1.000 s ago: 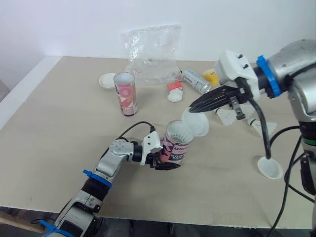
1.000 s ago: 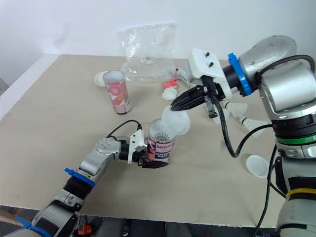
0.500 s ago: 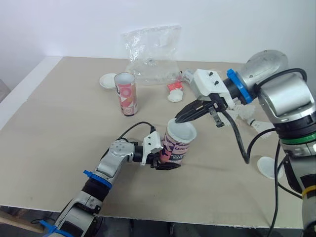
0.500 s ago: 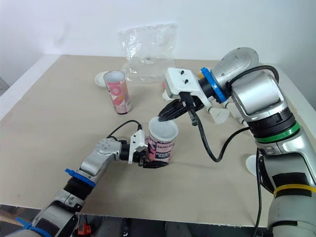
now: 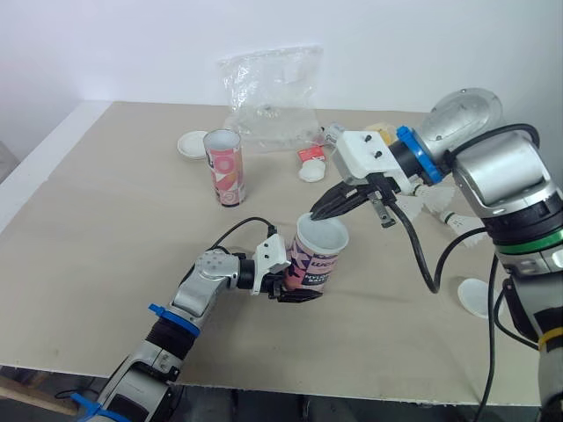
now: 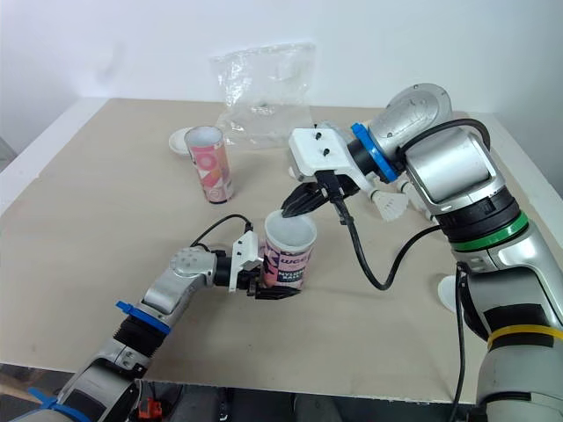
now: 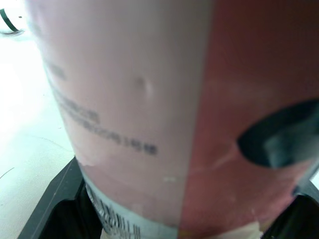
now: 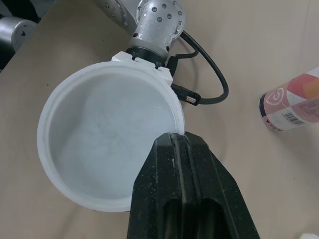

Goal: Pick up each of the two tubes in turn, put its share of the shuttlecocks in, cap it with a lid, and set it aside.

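beige tabletop [image 5: 106,220] seen from above, with both robot arms meeting near its middle front. the left gripper [image 5: 295,288] reaches in from the lower left and its two black fingers are closed around the lower part of a pink, red and white tube [image 5: 314,264], which leans slightly to the right just above or on the table; which of the two cannot be told. in the left wrist view this tube's printed wall [image 7: 149,99] is close up, with black finger parts on either side at its base. a white lid [image 5: 324,232] lies across the tube's open top, hollow side up. the right gripper [image 5: 317,213] comes down from the right, and its fingers are pinched narrowly together on the far rim of that lid. the right wrist view looks down into the lid's shallow bowl [image 8: 107,144], with the closed black fingers [image 8: 177,149] gripping its edge. whether the lid is pressed fully home cannot be told. the other tube [image 5: 223,167], pink and white, stands upright and uncapped further back on the left, well apart from the grippers. a second lid [image 5: 191,143] lies flat just behind and left of it. a crumpled clear plastic bag [image 5: 271,97] sits at the back edge of the table. a white shuttlecock [image 6: 390,205] lies on the right side behind the right arm. a third lid [image 5: 479,297] rests flat near the right front.
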